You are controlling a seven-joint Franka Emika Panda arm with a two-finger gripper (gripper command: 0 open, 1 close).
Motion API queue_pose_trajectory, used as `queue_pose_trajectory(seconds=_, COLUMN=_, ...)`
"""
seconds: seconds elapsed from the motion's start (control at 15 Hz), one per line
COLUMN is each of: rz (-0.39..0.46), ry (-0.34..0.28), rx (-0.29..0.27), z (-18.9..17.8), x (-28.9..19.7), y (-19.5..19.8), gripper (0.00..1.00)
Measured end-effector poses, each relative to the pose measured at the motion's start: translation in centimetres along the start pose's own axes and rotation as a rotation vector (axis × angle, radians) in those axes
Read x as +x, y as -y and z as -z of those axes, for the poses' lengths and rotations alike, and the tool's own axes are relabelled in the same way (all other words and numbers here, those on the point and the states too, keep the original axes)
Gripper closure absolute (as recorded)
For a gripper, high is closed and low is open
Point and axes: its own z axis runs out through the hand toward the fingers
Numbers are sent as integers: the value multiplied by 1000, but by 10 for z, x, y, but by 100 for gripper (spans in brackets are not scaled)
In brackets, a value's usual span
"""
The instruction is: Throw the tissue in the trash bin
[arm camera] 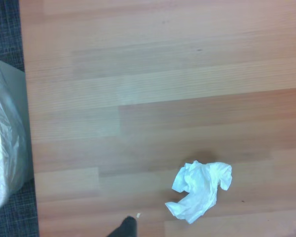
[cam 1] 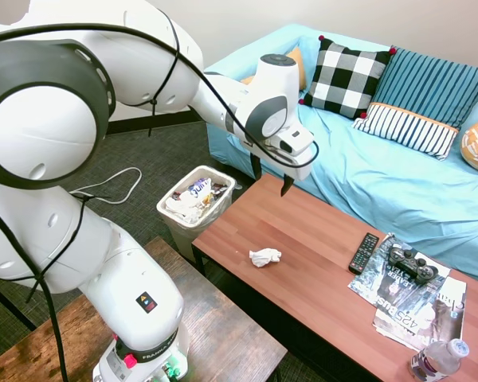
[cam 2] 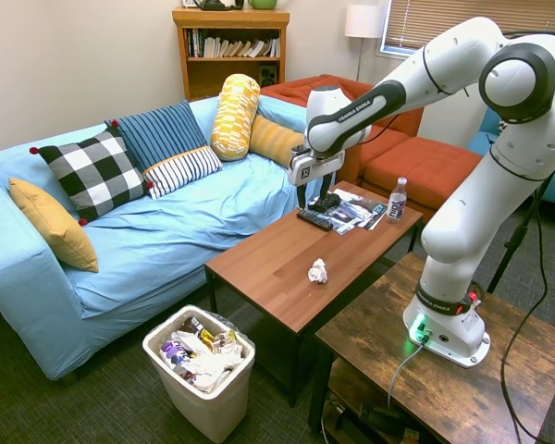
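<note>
Evidently the pick has not begun: the tool (cam 1: 270,180) hangs above the wooden bench (cam 1: 319,239) with its two dark fingers apart and nothing between them, pointing down. The tissue (cam 1: 264,257) lies loose on bare wood, well below the tool and nearer the bench's front edge than the tool is, so the arm looks parked high to keep the wad in the wrist view before it comes down. In that view the tissue (arm camera: 201,190) sits off-centre, which suggests the tool must shift across before it descends.

There is room on every side of the wad. The black remote (cam 1: 364,252), the game controller (cam 1: 412,263) resting on the magazines (cam 1: 418,298) and the water bottle (cam 1: 439,359) are all grouped towards the bench's far end, well apart from the tissue.

The trash bin (cam 2: 203,407) stands on the carpet just beside the bench's other short end, its lined mouth open and already holding rubbish. Its rim sits lower than the bench top, so a carry past that edge would have a free drop; how full the bin is under the top layer I cannot tell. The blue sofa (cam 2: 213,199) runs along the bench's far long side, away from that route.
</note>
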Motion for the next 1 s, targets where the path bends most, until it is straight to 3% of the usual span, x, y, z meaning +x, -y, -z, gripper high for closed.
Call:
queue_pose_trajectory(seconds=0.4, rz=-40, ry=57, rx=-45, z=-35, x=13, y=-7, gripper=0)
queue_pose_trajectory(seconds=1.0, rz=-151, ry=178, rx=-85, z=-168, x=19, y=-33, gripper=0)
